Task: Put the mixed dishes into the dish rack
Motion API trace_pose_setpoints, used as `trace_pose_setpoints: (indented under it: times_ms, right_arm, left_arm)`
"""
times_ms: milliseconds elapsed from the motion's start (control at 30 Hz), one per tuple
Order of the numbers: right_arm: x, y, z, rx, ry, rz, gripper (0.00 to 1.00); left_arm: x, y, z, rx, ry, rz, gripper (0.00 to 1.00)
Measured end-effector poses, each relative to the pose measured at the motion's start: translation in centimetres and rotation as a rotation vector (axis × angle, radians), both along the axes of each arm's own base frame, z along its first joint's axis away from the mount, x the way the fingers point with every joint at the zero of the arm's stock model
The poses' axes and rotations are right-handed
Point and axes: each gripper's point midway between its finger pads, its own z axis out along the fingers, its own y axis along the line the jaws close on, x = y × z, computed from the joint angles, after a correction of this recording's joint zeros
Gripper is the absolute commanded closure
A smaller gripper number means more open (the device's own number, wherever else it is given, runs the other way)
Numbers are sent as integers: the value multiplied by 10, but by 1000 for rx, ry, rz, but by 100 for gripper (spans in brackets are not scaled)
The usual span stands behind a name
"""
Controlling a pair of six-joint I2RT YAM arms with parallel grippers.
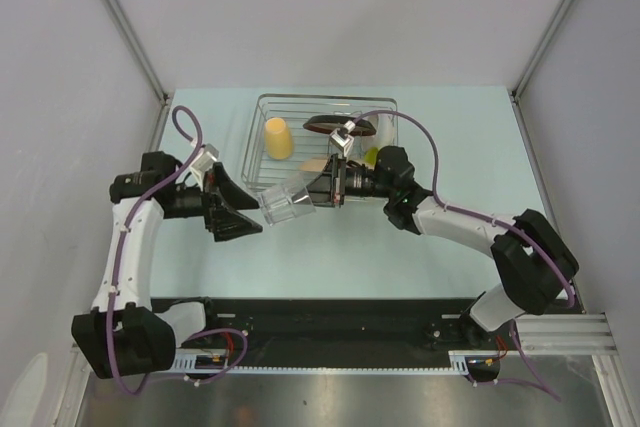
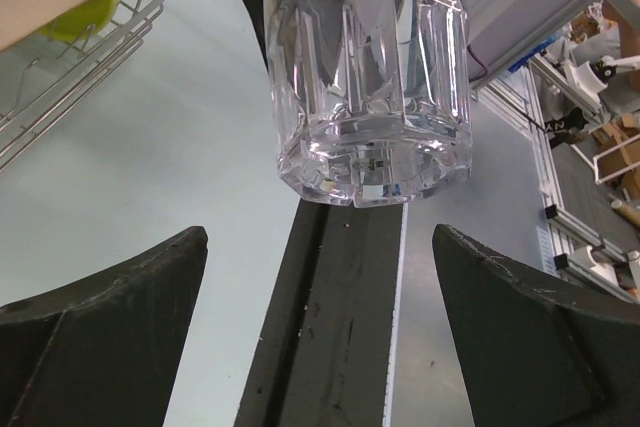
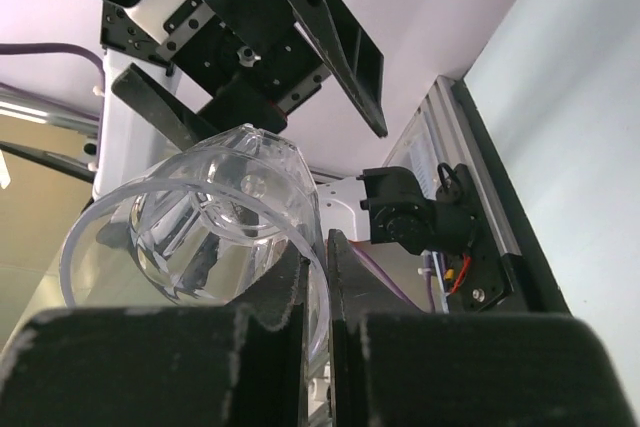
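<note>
Right gripper on glass rim

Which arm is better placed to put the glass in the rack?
Likely right: right gripper grips the small clear glass near the silver wire dish rack; left gripper hangs open, empty.

The small clear faceted glass hangs sideways, base toward nine o'clock, at the silver wire dish rack's seven o'clock; a yellow cup sits inside.
</note>
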Motion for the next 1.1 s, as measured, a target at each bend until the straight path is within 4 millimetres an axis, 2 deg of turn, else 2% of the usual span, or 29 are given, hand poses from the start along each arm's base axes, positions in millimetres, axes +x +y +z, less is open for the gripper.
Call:
trace_pose_setpoints:
  times_ms: [167,500,967,1033,1100]
  right_arm:
    - [-1,4,1,22,6,11,100]
    - [0,16,-13,34,55,32,100]
    - [-13,38,-22,62,102,86,100]
    - [-14,41,-22,67,104,94,100]
    - [-14,43,-21,69,106,96,100]
  left_arm:
    - [-4,-5,-1,3,-22,-35,0]
    - [-10,-14,2,5,-43,-89,0]
    - [-6,-20,9,4,-52,-132,0]
    - [-5,-20,9,3,-52,-133,4]
    - [-5,-20,9,1,-55,-133,13]
